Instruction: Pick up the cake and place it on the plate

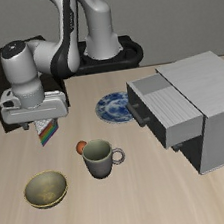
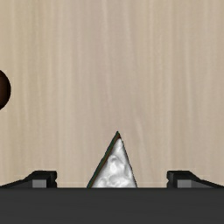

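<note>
The cake [image 2: 114, 166] wedge stands, apparently on the desk [image 2: 114, 52], between the fingers of the claw [image 2: 114, 178]. The fingers are spread wide and neither touches it: the claw is released and no grasp is made. The patterned plate [image 1: 113, 106] lies bare nearby, toward the exterior view's right. Closing, lifting, carrying and setting down all seem left to do. A mug [image 1: 98, 158] and a bowl [image 1: 44, 189] stand apart.

High frontal exterior view spans table [image 1: 158, 206]; wrist view looks closely down at cake [image 2: 114, 168]
</note>
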You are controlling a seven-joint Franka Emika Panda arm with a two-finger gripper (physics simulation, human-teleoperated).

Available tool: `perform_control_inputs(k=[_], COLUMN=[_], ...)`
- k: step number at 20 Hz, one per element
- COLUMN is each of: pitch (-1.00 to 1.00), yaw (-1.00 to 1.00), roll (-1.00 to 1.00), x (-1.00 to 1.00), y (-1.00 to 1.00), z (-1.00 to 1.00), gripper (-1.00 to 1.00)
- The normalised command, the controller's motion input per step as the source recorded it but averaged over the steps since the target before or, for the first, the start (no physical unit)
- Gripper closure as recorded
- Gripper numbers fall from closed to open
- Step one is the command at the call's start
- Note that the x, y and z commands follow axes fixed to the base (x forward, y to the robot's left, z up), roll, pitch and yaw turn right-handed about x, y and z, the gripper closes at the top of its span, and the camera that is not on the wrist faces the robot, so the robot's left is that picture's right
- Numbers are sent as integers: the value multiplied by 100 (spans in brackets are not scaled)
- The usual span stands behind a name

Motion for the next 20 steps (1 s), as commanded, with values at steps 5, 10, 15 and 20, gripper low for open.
perform_control_inputs(k=[5, 10, 15, 20], pitch=[0, 0, 0, 0], yaw=[0, 0, 0, 0], roll=[0, 0, 0, 0], x=[-40, -100, 0, -20], y=[0, 0, 0, 0], z=[-60, 0, -100, -80], gripper=[-100, -100, -100, -100])
